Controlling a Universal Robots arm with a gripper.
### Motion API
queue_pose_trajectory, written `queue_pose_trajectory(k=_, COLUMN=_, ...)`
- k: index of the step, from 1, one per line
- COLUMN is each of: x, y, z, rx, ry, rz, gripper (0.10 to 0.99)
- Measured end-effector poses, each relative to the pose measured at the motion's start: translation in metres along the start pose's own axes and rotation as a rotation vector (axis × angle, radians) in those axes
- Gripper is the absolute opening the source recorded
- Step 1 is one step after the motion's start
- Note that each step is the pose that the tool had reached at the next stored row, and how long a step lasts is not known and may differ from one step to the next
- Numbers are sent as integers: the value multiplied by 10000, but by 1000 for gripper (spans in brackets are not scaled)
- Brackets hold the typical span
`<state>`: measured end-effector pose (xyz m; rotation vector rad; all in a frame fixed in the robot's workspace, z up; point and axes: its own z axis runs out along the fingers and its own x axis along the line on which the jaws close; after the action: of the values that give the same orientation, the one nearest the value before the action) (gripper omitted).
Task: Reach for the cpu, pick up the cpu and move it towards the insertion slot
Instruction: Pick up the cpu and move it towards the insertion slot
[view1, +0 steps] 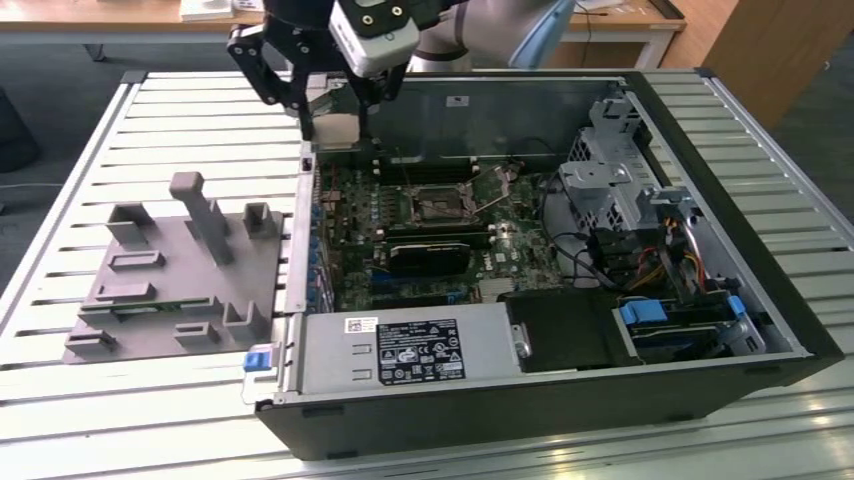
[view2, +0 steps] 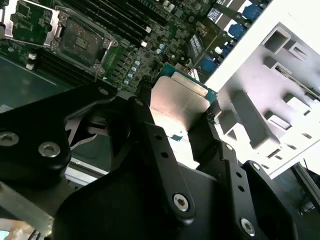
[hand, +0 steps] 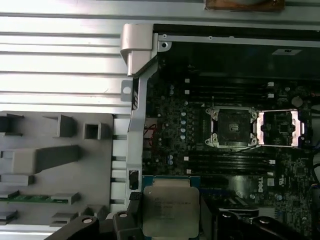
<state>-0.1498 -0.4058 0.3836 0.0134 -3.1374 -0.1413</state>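
1. The cpu (hand: 168, 211), a flat square chip with a silvery metal face and a thin tan-green rim, is off the tray and in the air, clamped between the black fingers of the gripper (view2: 175, 116).
2. In the second wrist view one finger (view2: 150, 135) presses one edge and the opposite finger (view2: 210, 131) the other, so the gripper is held wide open by the chip, which hangs between them, poking out past the tips.
3. The landmark: the insertion slot (hand: 231, 128), a square black socket in a silver frame with its lid swung open beside it. In the first wrist view the chip sits well apart from that socket, over the board's near edge by the grey case wall (hand: 136, 100).
4. In the exterior view the gripper (view1: 340, 125) hovers above the case's back corner, the socket (view1: 437, 203) below and to the exterior view's right.
5. Risk, as I judge it: the hold is on thin edges only, so a jolt could tilt or drop the chip onto the green motherboard (view1: 400, 230).
6. The grey plastic tray with upright posts (view1: 180, 270) lies outside the case, away from the socket.
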Motion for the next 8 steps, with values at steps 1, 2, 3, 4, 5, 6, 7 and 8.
queue_pose_trajectory(k=1, x=-25, y=4, z=5, rx=0, ry=-1, rz=8, gripper=545)
queue_pose_trajectory(k=2, x=-48, y=11, z=10, rx=1, ry=-1, rz=13, gripper=545)
queue_pose_trajectory(k=3, x=-67, y=21, z=16, rx=0, ry=-1, rz=15, gripper=545)
queue_pose_trajectory(k=4, x=-82, y=35, z=20, rx=0, ry=-2, rz=18, gripper=545)
queue_pose_trajectory(k=5, x=-98, y=50, z=24, rx=0, ry=-1, rz=20, gripper=545)
queue_pose_trajectory(k=6, x=-113, y=66, z=27, rx=0, ry=-2, rz=21, gripper=545)
queue_pose_trajectory(k=7, x=-132, y=78, z=30, rx=1, ry=-2, rz=23, gripper=545)
queue_pose_trajectory(k=8, x=-151, y=87, z=34, rx=0, ry=-2, rz=26, gripper=545)
